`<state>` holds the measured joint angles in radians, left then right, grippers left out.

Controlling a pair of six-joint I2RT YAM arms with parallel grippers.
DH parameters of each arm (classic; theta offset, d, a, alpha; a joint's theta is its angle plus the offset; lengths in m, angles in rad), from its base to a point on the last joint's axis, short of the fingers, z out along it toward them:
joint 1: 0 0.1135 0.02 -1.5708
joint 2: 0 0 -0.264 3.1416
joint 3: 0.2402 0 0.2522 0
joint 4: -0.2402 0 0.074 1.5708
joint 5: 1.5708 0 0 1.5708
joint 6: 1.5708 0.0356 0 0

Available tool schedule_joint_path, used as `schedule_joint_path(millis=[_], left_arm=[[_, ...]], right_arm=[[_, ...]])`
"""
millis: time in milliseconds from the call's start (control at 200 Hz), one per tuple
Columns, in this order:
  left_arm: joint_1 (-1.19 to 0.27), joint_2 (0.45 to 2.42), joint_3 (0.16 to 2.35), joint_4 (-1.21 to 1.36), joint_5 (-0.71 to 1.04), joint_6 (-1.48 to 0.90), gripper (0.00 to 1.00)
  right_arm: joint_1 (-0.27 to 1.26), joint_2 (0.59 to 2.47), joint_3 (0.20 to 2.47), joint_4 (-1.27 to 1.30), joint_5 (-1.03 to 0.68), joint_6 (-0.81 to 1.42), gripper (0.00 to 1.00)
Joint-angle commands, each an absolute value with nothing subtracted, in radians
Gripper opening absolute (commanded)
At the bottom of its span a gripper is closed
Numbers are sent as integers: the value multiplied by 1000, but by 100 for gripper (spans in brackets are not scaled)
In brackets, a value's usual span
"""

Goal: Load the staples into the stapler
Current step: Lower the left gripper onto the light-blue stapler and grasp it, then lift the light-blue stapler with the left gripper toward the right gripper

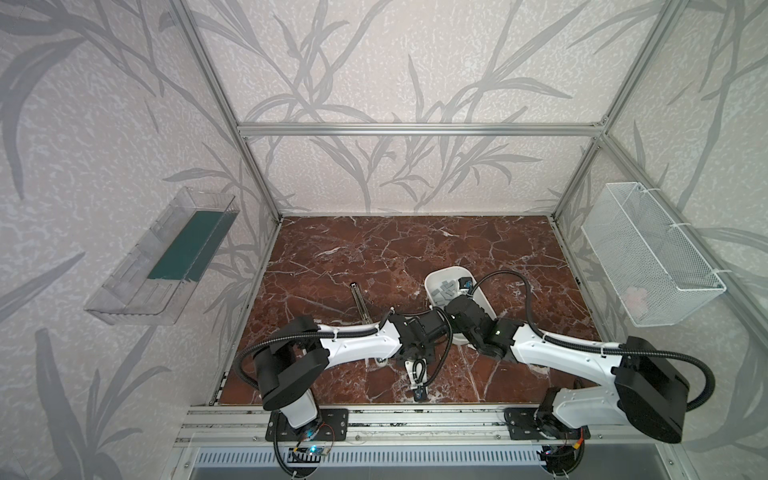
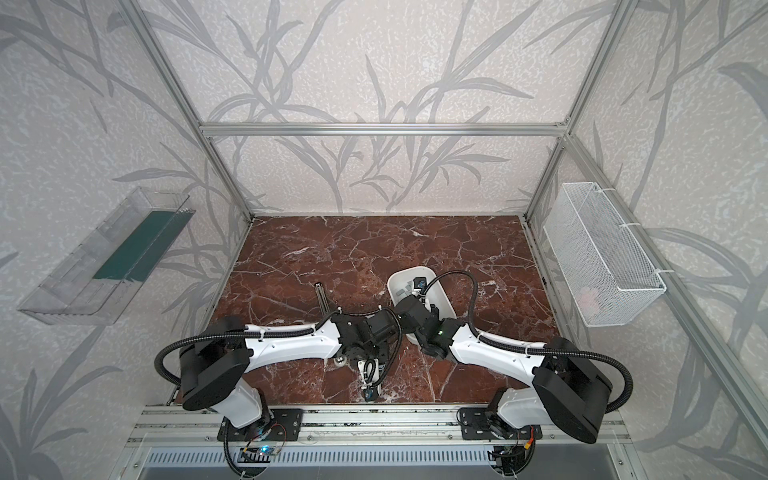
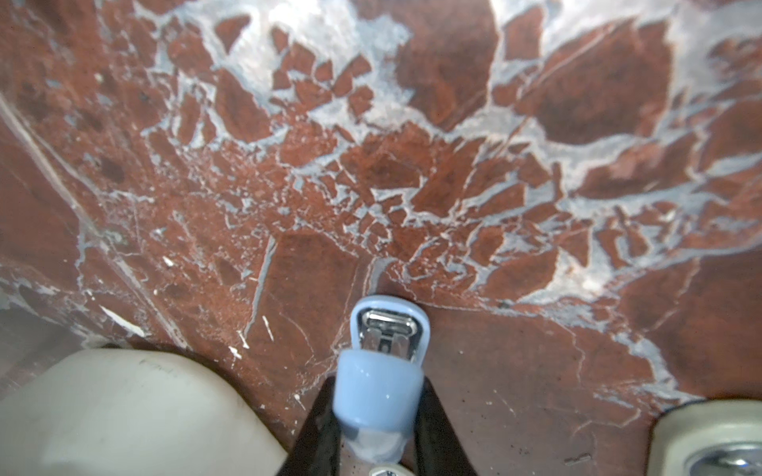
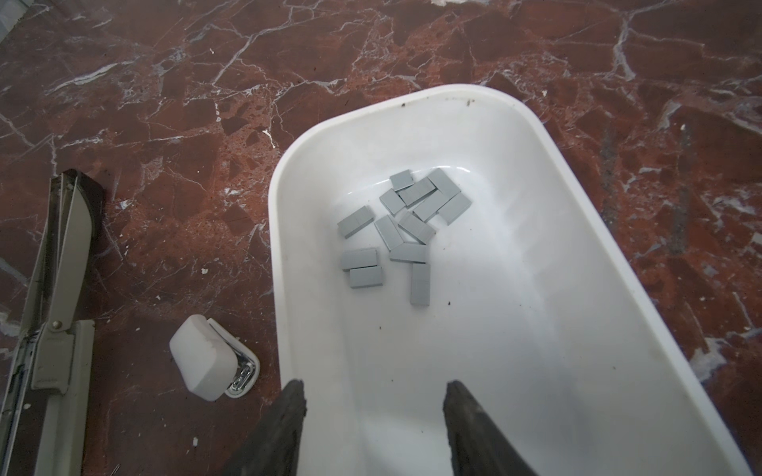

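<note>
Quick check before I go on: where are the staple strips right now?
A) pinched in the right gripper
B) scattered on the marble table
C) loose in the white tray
C: in the right wrist view the staples lie loose on the floor of the white tray, while the right gripper stands open over it with nothing between its fingers.

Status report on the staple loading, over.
Left gripper jaws shut on blue stapler. Right gripper jaws open above white tray. Staples loose in tray, none picked. Nothing blocking them.
</note>
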<state>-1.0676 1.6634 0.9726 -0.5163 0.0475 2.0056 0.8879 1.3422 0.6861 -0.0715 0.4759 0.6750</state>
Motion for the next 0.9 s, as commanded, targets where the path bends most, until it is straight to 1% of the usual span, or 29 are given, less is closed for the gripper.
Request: schedule_joint_path(millis=[0, 155, 275, 440, 520, 605, 690, 785, 895], left_arm=[[-1075, 1690, 1003, -567, 12, 2193, 17], [-1076, 1686, 1035, -606, 50, 2127, 9], [-1077, 1668, 1067, -627, 78, 2019, 0], [-1062, 1621, 1130, -662, 98, 1793, 0], [-1033, 1595, 1176, -736, 132, 1688, 0], [-995, 1542, 1183, -741, 168, 1546, 0], [-944, 1450, 1130, -667, 235, 1423, 0], [-876, 1316, 1020, -523, 327, 1303, 0], [-819, 1234, 974, -400, 349, 1153, 0]], right_arm=[[879, 1351, 694, -57, 480, 666, 56], [877, 1346, 691, -55, 476, 666, 56], [876, 1331, 685, -55, 476, 668, 56], [876, 1267, 660, -59, 467, 673, 56], [876, 1215, 642, -69, 455, 682, 56], [876, 1149, 628, -94, 432, 696, 56], [876, 1079, 603, -105, 413, 714, 56], [876, 997, 541, -46, 390, 731, 56], [877, 911, 473, 51, 305, 726, 55]])
